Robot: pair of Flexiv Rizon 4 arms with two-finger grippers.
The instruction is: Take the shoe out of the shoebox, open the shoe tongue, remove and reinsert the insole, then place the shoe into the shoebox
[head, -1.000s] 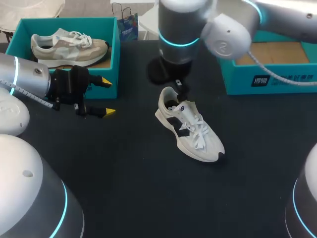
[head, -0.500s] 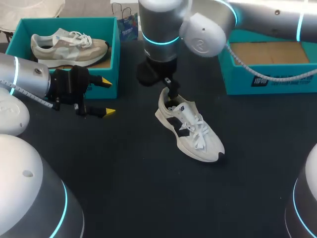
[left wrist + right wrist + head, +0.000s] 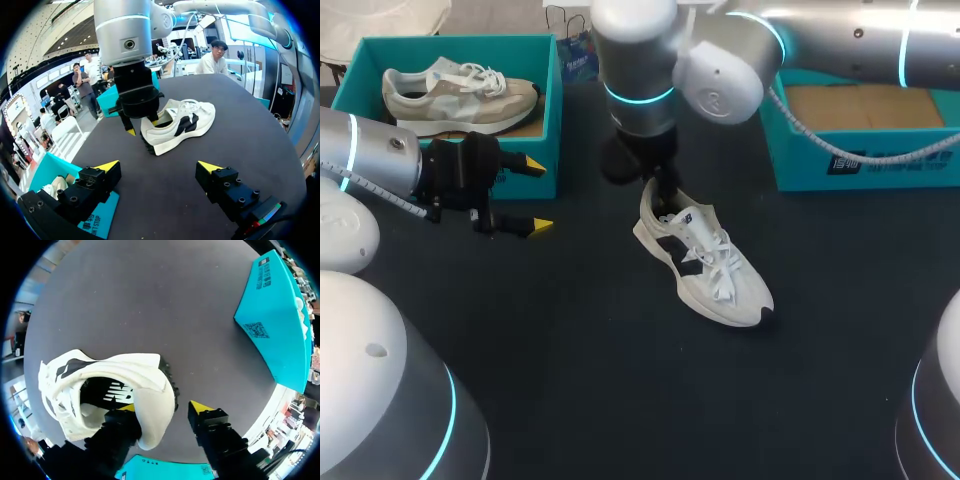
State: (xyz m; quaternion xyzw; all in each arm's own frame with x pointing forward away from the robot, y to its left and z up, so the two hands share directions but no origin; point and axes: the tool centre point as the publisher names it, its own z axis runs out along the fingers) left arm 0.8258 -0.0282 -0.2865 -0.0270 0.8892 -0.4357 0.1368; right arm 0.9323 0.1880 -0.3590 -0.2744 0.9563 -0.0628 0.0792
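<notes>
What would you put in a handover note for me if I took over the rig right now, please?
Left pincer: open and empty, beside the left shoebox, which holds another shoe.
Right pincer: open, straddling the heel of the white shoe, one finger inside the opening and one outside behind the heel.
The white shoe stands on its sole mid-table, laced. The right shoebox shows no shoe in its visible part.
Done: shoe out of the box.
Left: open the tongue, take the insole out and put it back, return the shoe to the box.
</notes>
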